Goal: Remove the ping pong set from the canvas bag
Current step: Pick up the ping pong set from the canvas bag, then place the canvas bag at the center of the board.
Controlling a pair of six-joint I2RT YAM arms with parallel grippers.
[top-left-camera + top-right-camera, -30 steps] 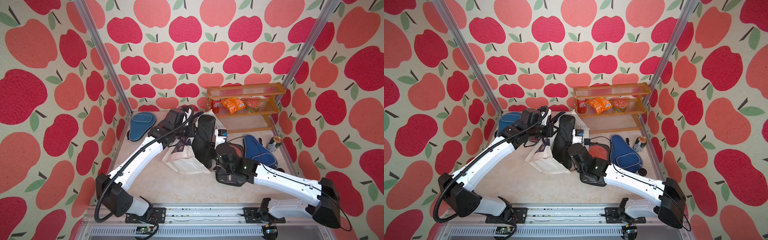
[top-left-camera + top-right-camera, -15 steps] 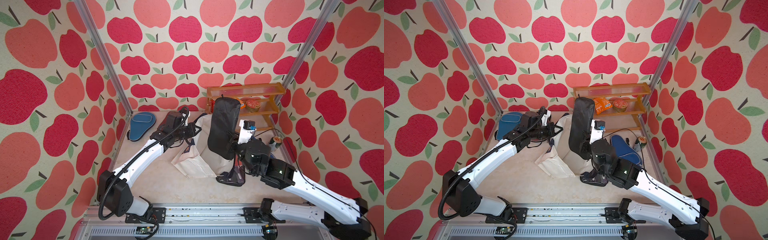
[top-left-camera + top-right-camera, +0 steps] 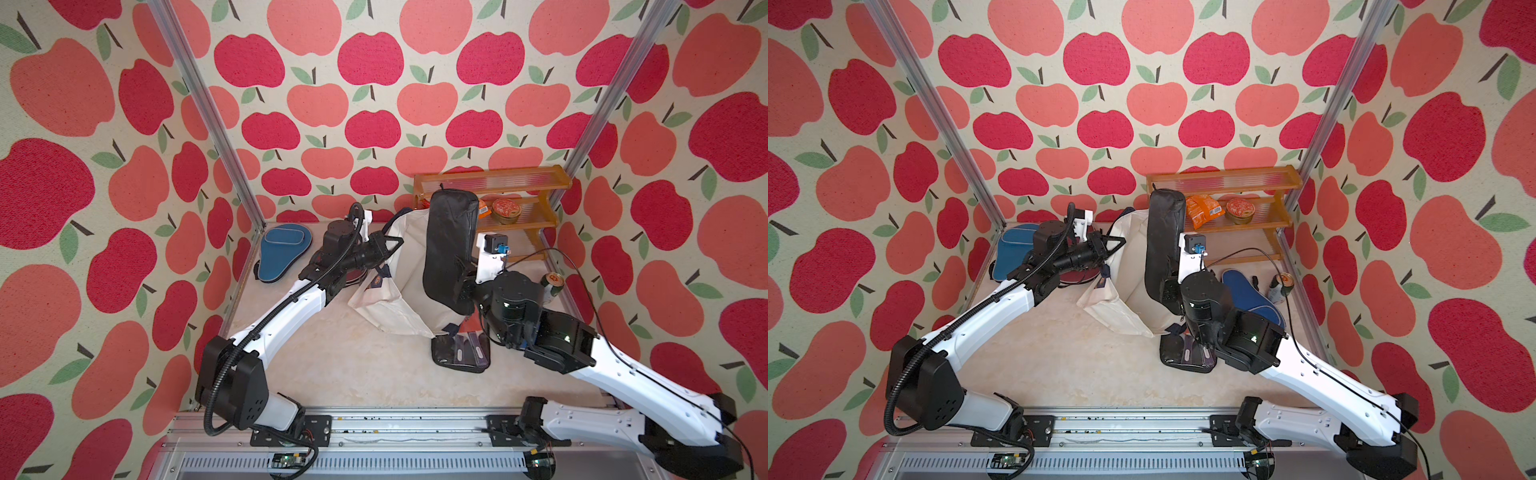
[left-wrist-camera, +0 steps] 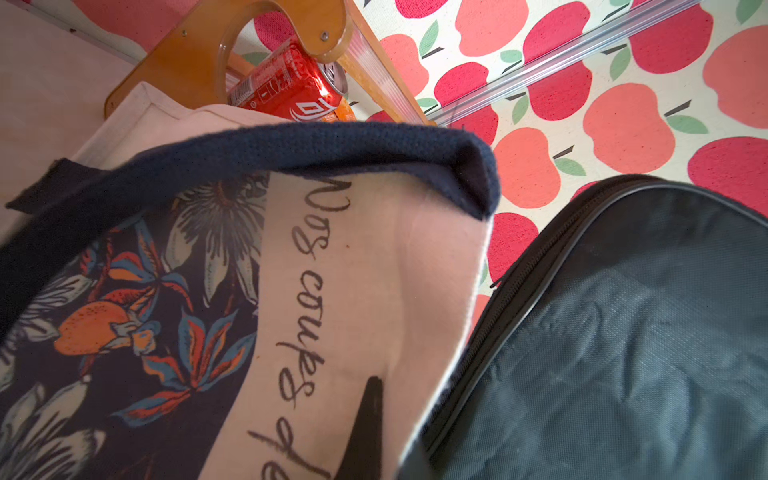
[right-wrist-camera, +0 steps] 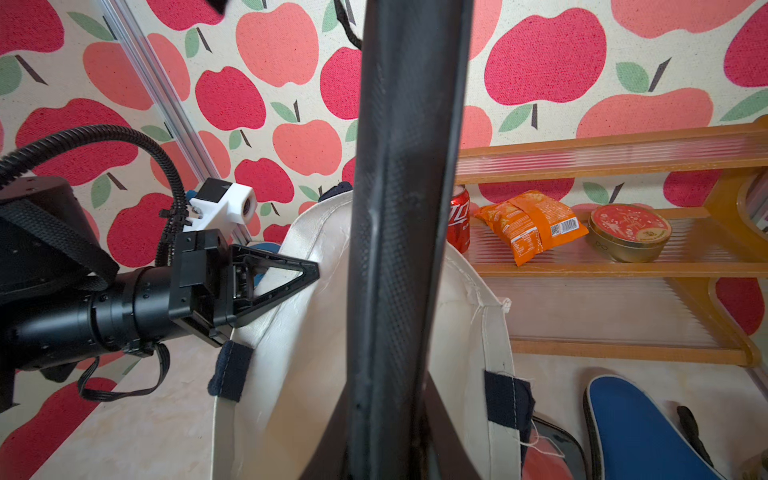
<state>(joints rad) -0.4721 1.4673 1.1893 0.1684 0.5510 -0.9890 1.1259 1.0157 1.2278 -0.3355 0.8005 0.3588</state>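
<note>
Right end effector [image 3: 460,281] is clamped on a black zip paddle case [image 3: 451,232], held upright over the canvas bag [image 3: 390,311]. Left end effector [image 3: 395,243] is closed on the bag's rim. A teal-blue case [image 3: 282,249], royal-blue case [image 3: 1246,296] and clear pouch [image 3: 461,353] lie on the table [image 3: 353,374].

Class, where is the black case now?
In a top view, the black case stands upright in the right hand, over the canvas bag mouth, near the wooden shelf.

The left arm [image 3: 282,316] reached out long and low, its tool [image 3: 392,245] pinched tight on the canvas bag [image 3: 411,266]. The right arm [image 3: 623,374] bent up, its tool [image 3: 461,278] squeezing an upright black case [image 3: 449,232].
</note>
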